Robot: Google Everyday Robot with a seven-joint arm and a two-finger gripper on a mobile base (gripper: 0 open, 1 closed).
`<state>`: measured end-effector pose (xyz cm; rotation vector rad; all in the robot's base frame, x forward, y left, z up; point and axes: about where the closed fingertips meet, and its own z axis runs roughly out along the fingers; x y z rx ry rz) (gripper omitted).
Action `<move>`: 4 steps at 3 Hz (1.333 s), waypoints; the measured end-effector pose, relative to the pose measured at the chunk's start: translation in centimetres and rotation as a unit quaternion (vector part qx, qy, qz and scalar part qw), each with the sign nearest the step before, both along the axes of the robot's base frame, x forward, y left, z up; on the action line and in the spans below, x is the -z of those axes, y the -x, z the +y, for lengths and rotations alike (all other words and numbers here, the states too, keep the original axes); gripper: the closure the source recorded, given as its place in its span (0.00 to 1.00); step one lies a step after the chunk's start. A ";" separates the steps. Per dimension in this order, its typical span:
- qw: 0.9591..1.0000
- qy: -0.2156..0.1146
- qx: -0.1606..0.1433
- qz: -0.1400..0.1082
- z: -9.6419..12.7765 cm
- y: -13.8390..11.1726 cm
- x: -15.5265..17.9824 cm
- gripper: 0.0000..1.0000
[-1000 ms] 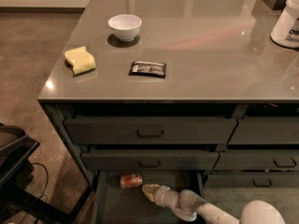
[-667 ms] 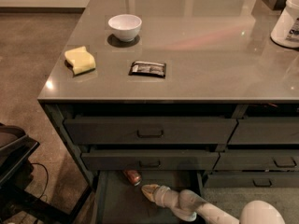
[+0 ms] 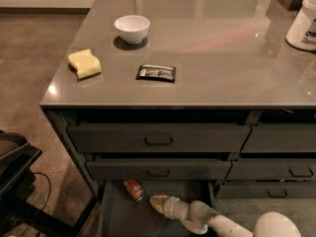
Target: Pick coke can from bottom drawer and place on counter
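The coke can [image 3: 134, 189], red with silvery ends, lies tilted on the floor of the open bottom drawer [image 3: 123, 218], close under the drawer above it. My gripper [image 3: 158, 201] reaches into that drawer from the lower right on a white arm. Its tan tip sits just right of the can and a little nearer the camera, and I cannot tell whether they touch. The counter [image 3: 212, 58] is the glossy grey top of the cabinet.
On the counter stand a white bowl [image 3: 132, 28], a yellow sponge [image 3: 85, 64], a dark foil packet [image 3: 156, 72] and a white container [image 3: 303, 21] at the right edge. Two shut drawers [image 3: 158, 138] sit above the open one. A dark object [image 3: 15, 167] stands at the left.
The can has turned from lying sideways to a steeper tilt and shifted slightly left. The gripper has stayed almost where it was.
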<state>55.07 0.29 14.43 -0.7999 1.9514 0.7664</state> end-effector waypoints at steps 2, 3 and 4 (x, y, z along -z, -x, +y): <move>1.000 -0.023 -0.013 0.003 -0.1 1.0 -0.6 0.12; 0.999 -0.042 -0.028 0.013 0.3 2.3 -1.3 0.00; 0.998 -0.061 -0.025 0.002 1.4 2.9 -1.8 0.00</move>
